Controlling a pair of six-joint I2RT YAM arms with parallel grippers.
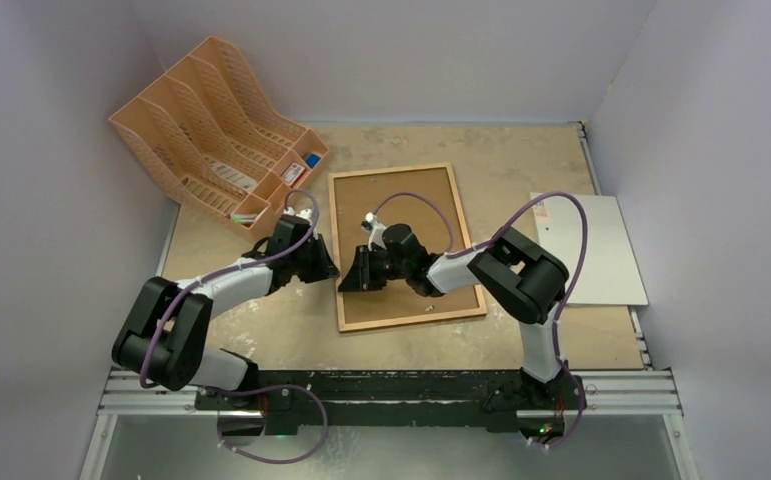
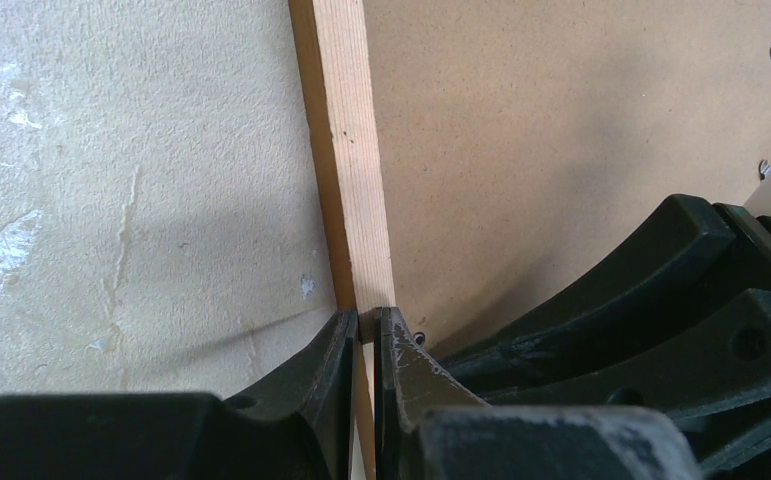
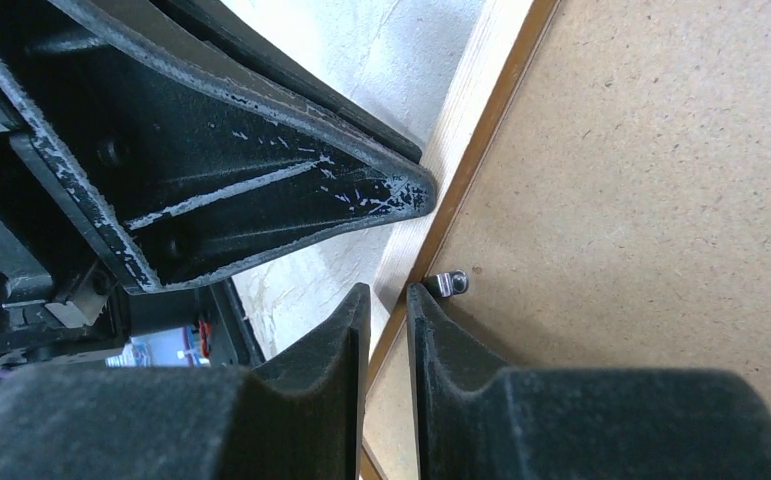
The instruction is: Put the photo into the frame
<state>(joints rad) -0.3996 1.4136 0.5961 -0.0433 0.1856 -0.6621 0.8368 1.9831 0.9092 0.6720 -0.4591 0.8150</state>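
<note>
The frame (image 1: 336,230) lies back up in the middle of the table, with a brown fibreboard backing panel (image 1: 406,200) lying in it. My left gripper (image 1: 323,262) is shut on the frame's left wooden rail (image 2: 346,150), which sits pinched between its fingertips (image 2: 369,322). My right gripper (image 1: 353,280) comes in from the other side. Its jaws (image 3: 388,295) stand a narrow gap apart over the seam between rail (image 3: 471,110) and panel (image 3: 641,200), beside a small metal tab (image 3: 449,284), holding nothing. The photo is not in view.
An orange-tan file rack (image 1: 211,130) stands at the back left, close to the left arm. A stiff pale sheet (image 1: 601,255) lies at the right edge of the table. Walls close in on the left, back and right.
</note>
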